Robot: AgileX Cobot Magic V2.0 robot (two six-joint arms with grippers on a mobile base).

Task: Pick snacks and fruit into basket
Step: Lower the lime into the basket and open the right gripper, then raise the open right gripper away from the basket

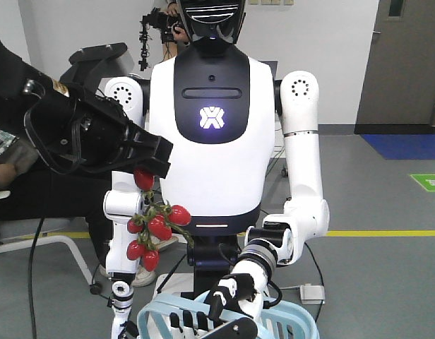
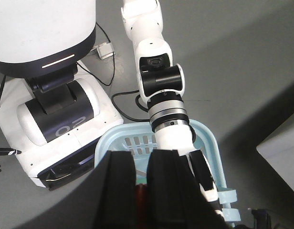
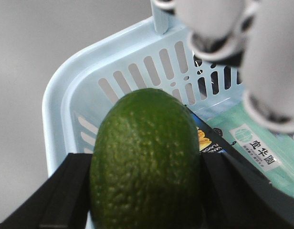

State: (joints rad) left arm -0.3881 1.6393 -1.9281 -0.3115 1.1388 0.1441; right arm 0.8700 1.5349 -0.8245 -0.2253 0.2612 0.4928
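Observation:
My left gripper (image 1: 158, 167) hangs at the left of the front view, shut on the top of a bunch of glossy red fruits (image 1: 155, 227) that dangles on a green stem. In the left wrist view the jaws (image 2: 142, 191) pinch a dark red fruit (image 2: 141, 202) above the light blue basket (image 2: 211, 138). My right gripper (image 3: 147, 191) is shut on a green oval fruit (image 3: 147, 162) held over the basket (image 3: 66, 86). A mint-green pouch (image 3: 261, 148) and a black-and-blue box (image 3: 209, 138) lie inside it.
A white humanoid robot (image 1: 210, 141) faces me and holds the basket (image 1: 295, 319) with its black-and-white hand (image 1: 231, 293); its forearm (image 2: 173, 129) reaches over the rim. A person sits at the far left (image 1: 9, 169). A pale table corner (image 2: 280, 152) is at the right.

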